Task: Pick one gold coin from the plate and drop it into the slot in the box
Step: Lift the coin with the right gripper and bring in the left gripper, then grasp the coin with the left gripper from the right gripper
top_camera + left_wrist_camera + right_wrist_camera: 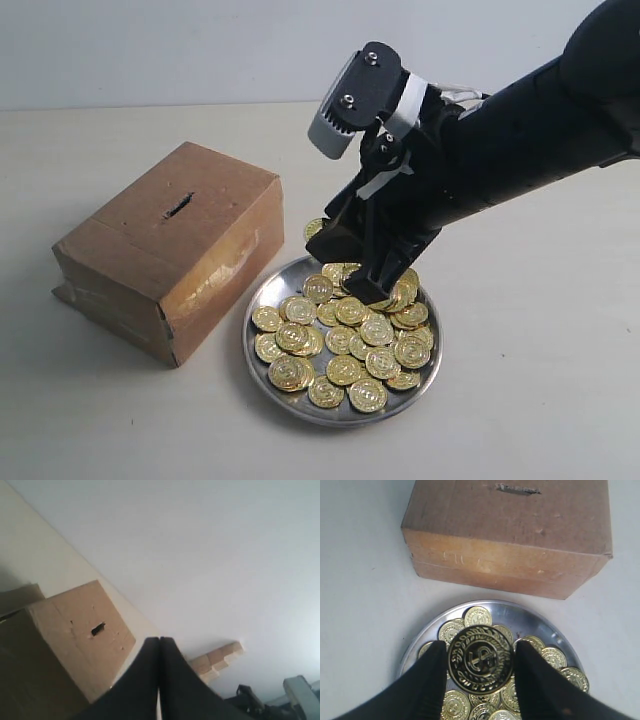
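My right gripper (pixel 481 648) is shut on one gold coin (pixel 480 659), pinching it by its edges well above the round silver plate (pixel 535 616). From the exterior view this gripper (pixel 376 288) hangs high over the far side of the plate (pixel 283 283), which holds several gold coins (pixel 345 340). The brown cardboard box (pixel 170 250) stands left of the plate with its dark slot (pixel 178 207) on top. The right wrist view shows the box (pixel 510 535) and slot (pixel 517 489) beyond the plate. My left gripper (pixel 159 641) is shut and empty, off to one side of the box (pixel 75 630) and slot (pixel 98 628).
The pale table (pixel 540 380) carries the box and the plate. The right arm (pixel 520 130) reaches in from the upper right. Stacked wooden blocks (pixel 215 660) show in the left wrist view, past the left fingers.
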